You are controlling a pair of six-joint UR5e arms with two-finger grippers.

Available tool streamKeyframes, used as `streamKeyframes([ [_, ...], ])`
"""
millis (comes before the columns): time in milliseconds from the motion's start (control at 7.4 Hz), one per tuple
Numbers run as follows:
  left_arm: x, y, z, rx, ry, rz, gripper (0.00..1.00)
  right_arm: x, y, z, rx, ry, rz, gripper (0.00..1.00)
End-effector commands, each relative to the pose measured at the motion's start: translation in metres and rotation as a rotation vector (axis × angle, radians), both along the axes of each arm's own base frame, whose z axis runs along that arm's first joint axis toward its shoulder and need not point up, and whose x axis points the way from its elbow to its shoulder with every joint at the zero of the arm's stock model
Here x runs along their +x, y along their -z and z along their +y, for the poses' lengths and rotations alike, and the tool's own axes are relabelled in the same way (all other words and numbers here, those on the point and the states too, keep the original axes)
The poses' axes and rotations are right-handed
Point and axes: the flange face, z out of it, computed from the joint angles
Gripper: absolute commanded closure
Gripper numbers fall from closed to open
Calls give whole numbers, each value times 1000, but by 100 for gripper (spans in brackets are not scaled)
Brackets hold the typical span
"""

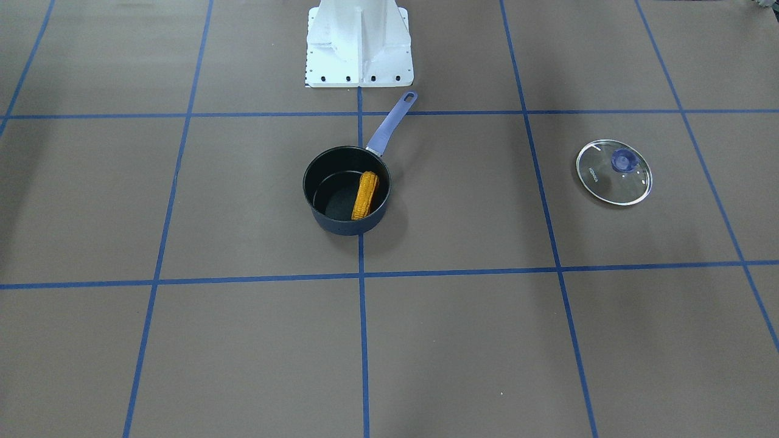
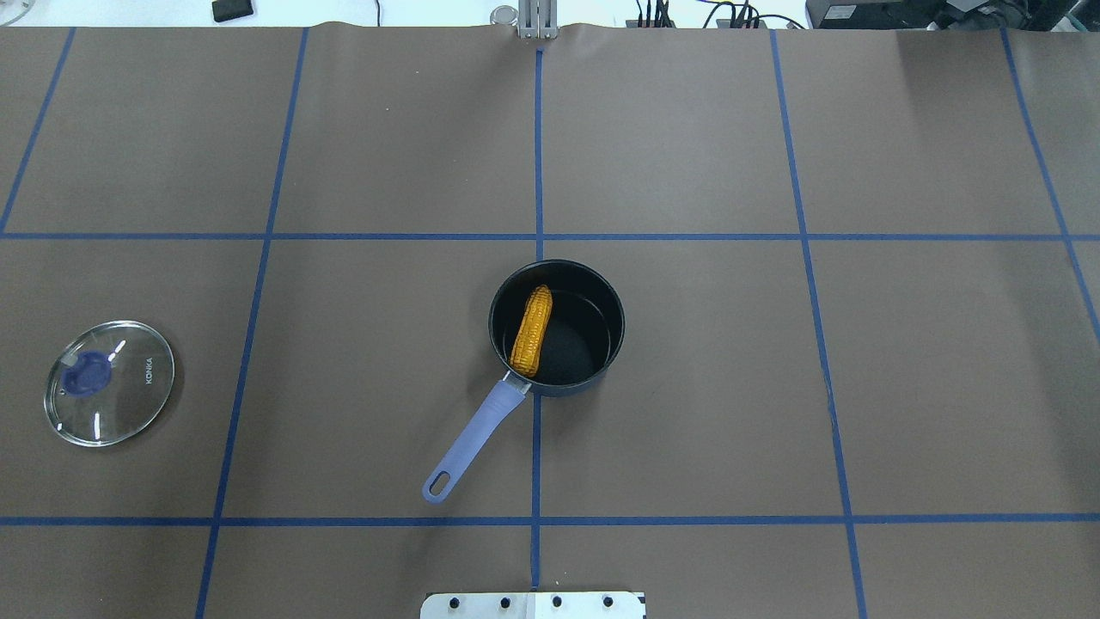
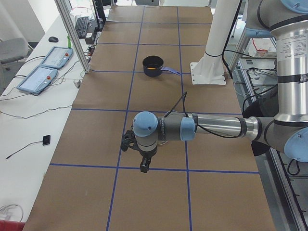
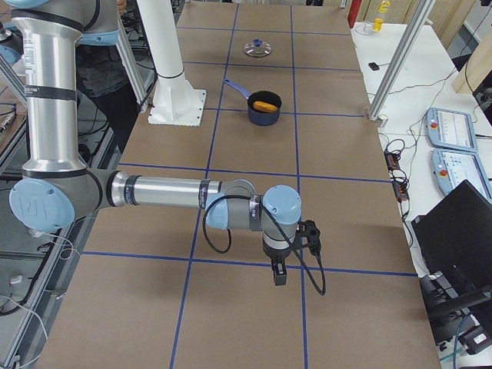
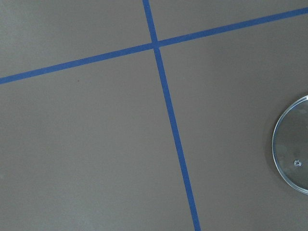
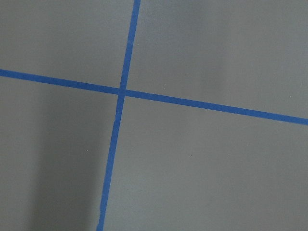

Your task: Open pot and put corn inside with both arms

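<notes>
The dark pot [image 1: 341, 226] stands open at the table's middle, its purple handle [image 2: 477, 434] pointing toward the robot's base. The orange-yellow corn [image 1: 365, 194] lies inside it, against the wall on the handle's side; it also shows in the overhead view [image 2: 531, 331]. The glass lid [image 2: 109, 383] with a purple knob lies flat on the table far to the robot's left. Its edge shows in the left wrist view [image 5: 291, 144]. The left gripper [image 3: 126, 143] and right gripper [image 4: 310, 233] hang over bare table near its two ends, far from the pot. The left one is open; I cannot tell whether the right one is open or shut.
The white base pedestal [image 1: 359, 48] stands behind the pot. Blue tape lines grid the brown table. Control pendants [image 3: 45, 67] and cables lie on the white bench along the table's far side. The right wrist view shows only table and tape.
</notes>
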Motion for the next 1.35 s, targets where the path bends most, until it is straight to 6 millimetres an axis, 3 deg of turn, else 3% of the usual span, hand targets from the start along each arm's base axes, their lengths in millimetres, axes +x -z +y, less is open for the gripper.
streamKeyframes([
  [0,0,0,0,-1,1,0,1,-1,-3,2,-7,-1,-8,0],
  [1216,0,1,0,-1,2,1,1,-5,8,-6,19,15,-15,0],
])
